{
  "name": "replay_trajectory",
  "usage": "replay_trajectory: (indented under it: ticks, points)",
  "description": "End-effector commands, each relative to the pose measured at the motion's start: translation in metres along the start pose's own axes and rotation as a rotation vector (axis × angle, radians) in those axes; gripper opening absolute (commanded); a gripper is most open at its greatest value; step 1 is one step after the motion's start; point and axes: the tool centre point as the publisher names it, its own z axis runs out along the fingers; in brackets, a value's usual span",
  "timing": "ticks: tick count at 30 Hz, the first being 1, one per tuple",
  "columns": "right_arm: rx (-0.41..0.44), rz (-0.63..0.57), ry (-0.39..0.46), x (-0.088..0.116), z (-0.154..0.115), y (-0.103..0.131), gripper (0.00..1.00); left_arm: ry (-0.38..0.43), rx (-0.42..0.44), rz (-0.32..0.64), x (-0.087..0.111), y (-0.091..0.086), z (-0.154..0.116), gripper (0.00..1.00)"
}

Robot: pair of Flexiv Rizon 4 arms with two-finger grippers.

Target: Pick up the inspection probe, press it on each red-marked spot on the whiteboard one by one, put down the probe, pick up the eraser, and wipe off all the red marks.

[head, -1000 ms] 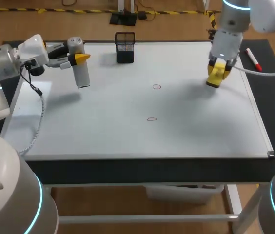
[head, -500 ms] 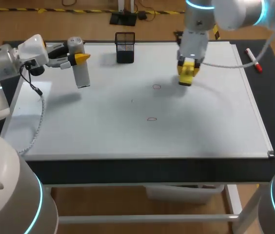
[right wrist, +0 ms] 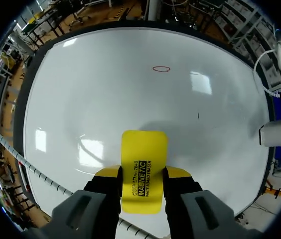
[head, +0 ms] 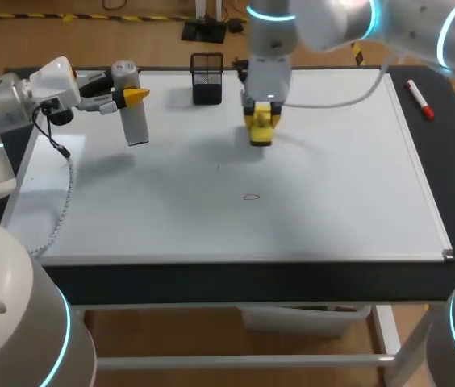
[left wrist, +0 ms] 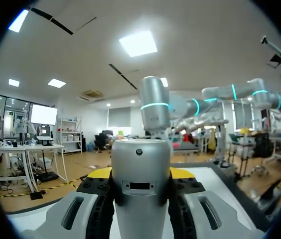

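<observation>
Clamping the yellow eraser [right wrist: 143, 172] from both sides, the right fingers [right wrist: 107, 174] hold it at the far middle of the whiteboard [head: 348, 193]; contact with the board cannot be confirmed. One red mark [head: 251, 196] is visible. It lies nearward of the eraser, slightly left, straight ahead of the fingers along the eraser's long axis. Judgement: the right arm is nearer. The left fingers [left wrist: 98, 173] are clamped on the probe [left wrist: 140, 184], far left, well apart.
</observation>
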Motion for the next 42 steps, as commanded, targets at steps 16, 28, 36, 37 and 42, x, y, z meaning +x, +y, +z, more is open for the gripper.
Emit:
replay_trajectory:
  ticks: [16,28,36,37,42]
  points:
    - [0.01,-0.058,0.094,-0.037,0.018,0.005,0.0,-0.001,0.002,0.001,0.0,-0.001,0.0,0.0]
    - [0.003,-0.052,0.074,-0.037,0.028,0.005,0.0,-0.001,0.002,0.001,0.0,-0.001,0.0,0.0]
    - [-0.016,-0.036,0.065,-0.032,0.034,0.004,0.0,-0.001,0.002,0.001,0.0,-0.001,0.0,0.0]
    - [-0.016,-0.034,0.064,-0.031,0.034,0.004,0.0,-0.001,0.002,0.001,0.0,-0.001,0.0,0.0]
    - [-0.016,-0.023,0.068,-0.025,0.036,0.004,0.0,-0.001,0.002,0.001,0.0,-0.001,0.0,0.0]
